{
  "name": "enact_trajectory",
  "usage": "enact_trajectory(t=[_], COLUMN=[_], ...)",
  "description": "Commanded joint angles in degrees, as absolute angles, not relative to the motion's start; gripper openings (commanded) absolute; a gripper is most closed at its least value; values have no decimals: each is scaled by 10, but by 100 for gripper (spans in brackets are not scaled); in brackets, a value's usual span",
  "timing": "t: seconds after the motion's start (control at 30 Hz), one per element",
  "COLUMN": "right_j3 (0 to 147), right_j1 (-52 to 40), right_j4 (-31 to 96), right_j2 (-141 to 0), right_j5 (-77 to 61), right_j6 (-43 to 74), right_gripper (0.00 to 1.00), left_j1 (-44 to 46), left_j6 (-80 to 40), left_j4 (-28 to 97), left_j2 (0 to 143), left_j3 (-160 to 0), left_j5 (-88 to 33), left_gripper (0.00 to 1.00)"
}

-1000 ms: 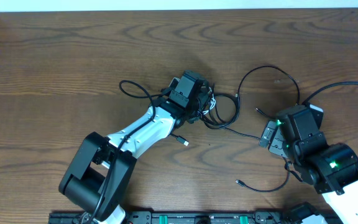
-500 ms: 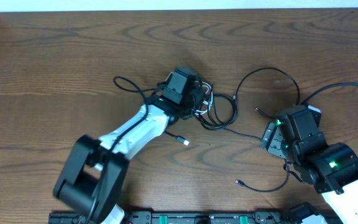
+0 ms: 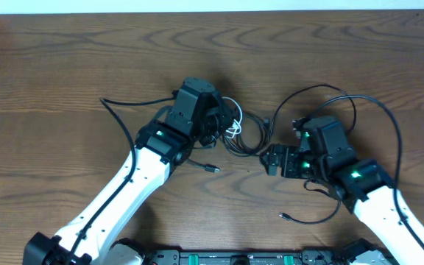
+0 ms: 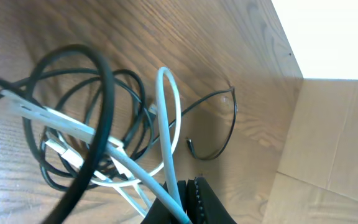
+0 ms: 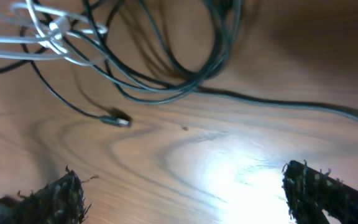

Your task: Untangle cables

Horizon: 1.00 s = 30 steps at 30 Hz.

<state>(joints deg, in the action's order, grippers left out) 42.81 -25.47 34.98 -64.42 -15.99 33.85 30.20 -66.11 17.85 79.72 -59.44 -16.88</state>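
The cables lie tangled in mid-table [image 3: 241, 136]. My left gripper [image 3: 216, 125] is shut on the white cable [image 4: 166, 124], which runs up in a loop from between the closed jaws [image 4: 188, 186]. A thick-looking black cable [image 4: 98, 93] loops across in front of it. One black cable trails left [image 3: 116, 110]; another arcs right [image 3: 389, 125] around my right arm. My right gripper [image 3: 274, 158] stands open just right of the tangle, its fingers [image 5: 61, 196] wide apart over bare wood. Black loops [image 5: 185, 87] and white strands [image 5: 48, 31] lie ahead of it.
A loose black plug end [image 3: 210, 168] lies below the tangle, and another [image 3: 282, 216] sits near the front, right of centre. The arms' base rail [image 3: 219, 258] runs along the front edge. The left wrist view shows the table's far edge with a tan panel [image 4: 328, 143] beyond it.
My left gripper shut on the white cable and lifted it. The right arm swung left up to the tangle, still open.
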Motion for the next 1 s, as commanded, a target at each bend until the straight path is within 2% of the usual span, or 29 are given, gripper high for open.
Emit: enact_trajectory(t=[0.0,0.13,0.17,0.2,0.23,0.4,0.5,0.6,0.7,0.8,0.97], right_j3=[399,387,385,384,384,384,384,384,384,384,384], right_j1=[-265,-277,-280,-288,-294,-322,-327,-327,-327,-327,-327], right_j4=[299,236,216,177,161,124,110,102,77,48,33], right_j2=[-667,-691,-694,-699,-701,-704,-705,-705,-707,-714,-736], right_j5=[-214,-228,-235,-247,-243,-200,-157,-107,-100,-100,-109], right_j6=[374,451,442,387,352,211,175,175,175,175,175], right_gripper=[99,99,91,79,75,65,62,48,45,36,38], left_j1=[302,302,302,302,302,302,302,302,302,302,302], left_j6=[-674,-678,-678,-678,-678,-693,-706,-706,-707,-708,-711], left_j4=[180,180,182,182,182,182,183,185,189,192,192], left_j2=[790,790,790,790,790,790,790,790,790,790,790], left_j3=[-595,-595,-595,-595,-595,-595,-595,-595,-595,-595,-595], left_j5=[-197,-211,-211,-211,-213,-215,-216,-222,-222,-222,-236], left_gripper=[8,8,8,8,8,8,8,8,8,8,8])
